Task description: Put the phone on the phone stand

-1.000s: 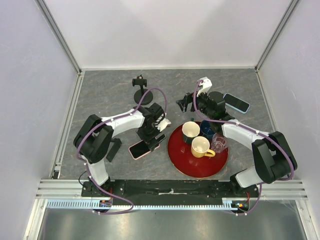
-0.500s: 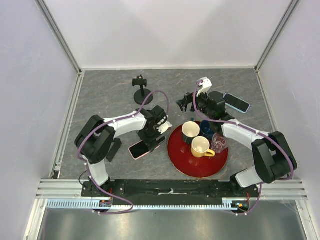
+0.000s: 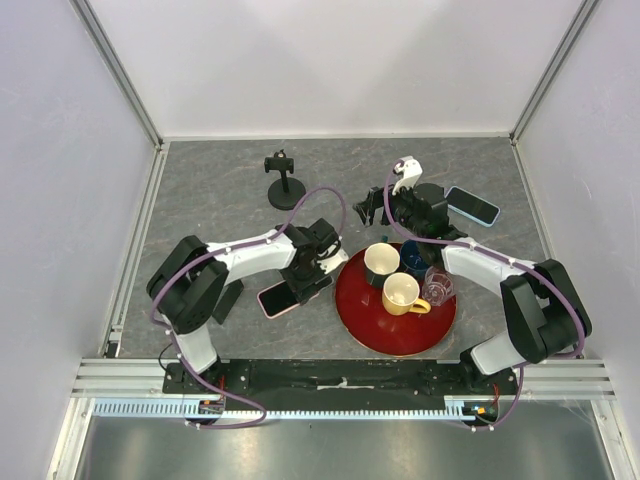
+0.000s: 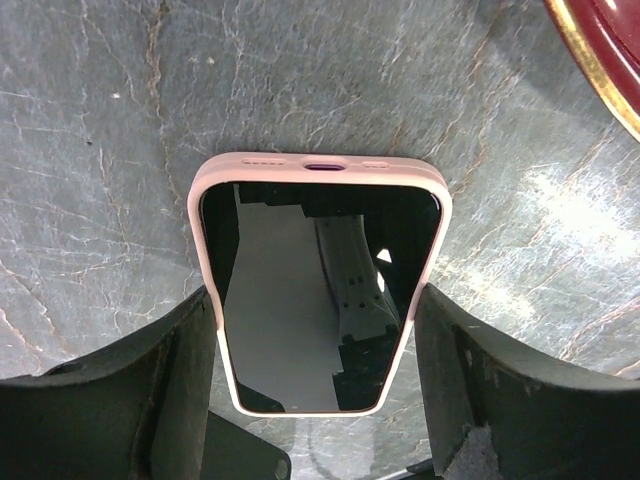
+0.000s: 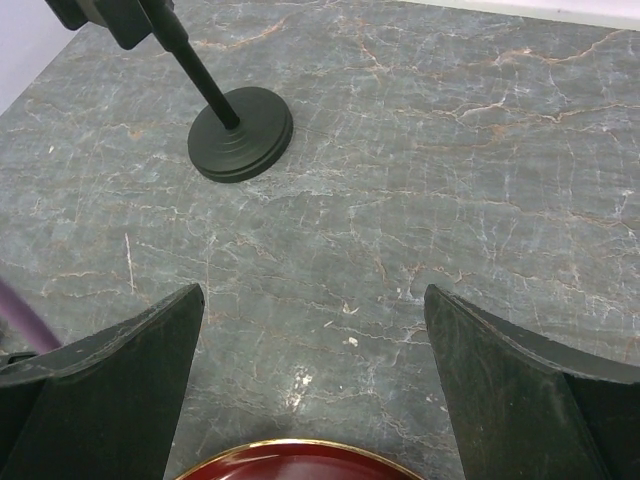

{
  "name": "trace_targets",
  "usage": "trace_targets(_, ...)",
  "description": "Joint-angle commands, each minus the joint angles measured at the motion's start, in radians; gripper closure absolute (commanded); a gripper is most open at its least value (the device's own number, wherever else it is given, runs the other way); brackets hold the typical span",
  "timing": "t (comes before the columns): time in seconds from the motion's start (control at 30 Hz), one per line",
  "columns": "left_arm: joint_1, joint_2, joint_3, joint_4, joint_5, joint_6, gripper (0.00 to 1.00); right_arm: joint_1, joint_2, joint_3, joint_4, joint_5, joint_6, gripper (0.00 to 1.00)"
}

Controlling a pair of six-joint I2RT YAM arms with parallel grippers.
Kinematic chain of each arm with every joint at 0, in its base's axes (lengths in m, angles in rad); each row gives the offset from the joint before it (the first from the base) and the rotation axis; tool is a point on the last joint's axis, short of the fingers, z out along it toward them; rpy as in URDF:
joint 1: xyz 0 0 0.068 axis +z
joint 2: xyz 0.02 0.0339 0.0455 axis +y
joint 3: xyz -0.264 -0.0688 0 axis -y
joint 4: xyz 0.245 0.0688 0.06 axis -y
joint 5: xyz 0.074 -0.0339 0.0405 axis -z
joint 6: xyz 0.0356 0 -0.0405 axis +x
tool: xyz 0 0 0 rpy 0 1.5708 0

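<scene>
The pink-cased phone (image 3: 281, 298) lies screen up on the grey table, left of the red tray. In the left wrist view the phone (image 4: 318, 290) sits between my fingers, which touch both of its long sides. My left gripper (image 3: 308, 283) (image 4: 315, 385) is closed on the phone's middle, and the phone still rests on the table. The black phone stand (image 3: 285, 182) stands upright at the back left, and its round base (image 5: 240, 135) shows in the right wrist view. My right gripper (image 3: 370, 208) (image 5: 315, 400) is open and empty, hovering behind the tray and facing the stand.
A red tray (image 3: 357, 322) holds a cream cup (image 3: 381, 262), a yellow mug (image 3: 402, 294), a blue cup (image 3: 413, 257) and a glass (image 3: 437, 285). A blue-cased phone (image 3: 472, 205) lies at the back right. A flat black piece (image 3: 228, 298) lies left of the pink phone.
My left gripper has closed on the pink phone's middle, with its fingers now against the phone's sides. The right arm has barely moved.
</scene>
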Motion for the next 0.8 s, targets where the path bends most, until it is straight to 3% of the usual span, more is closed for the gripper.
trace_targets(0.0, -0.011, -0.035, -0.064, 0.124, -0.116, 0.015, 0.98, -0.005, -0.013, 0.030, 0.010, 0.034, -0.008, 0.02)
trace_targets(0.57, -0.007, -0.494, -0.224, 0.435, -0.288, 0.047, 0.98, -0.039, 0.069, 0.118, -0.081, 0.057, 0.152, 0.02)
trace_targets(0.77, -0.007, -0.608, -0.273, 0.534, -0.280, 0.063, 0.98, -0.030, 0.080, 0.135, -0.031, -0.150, 0.175, 0.02)
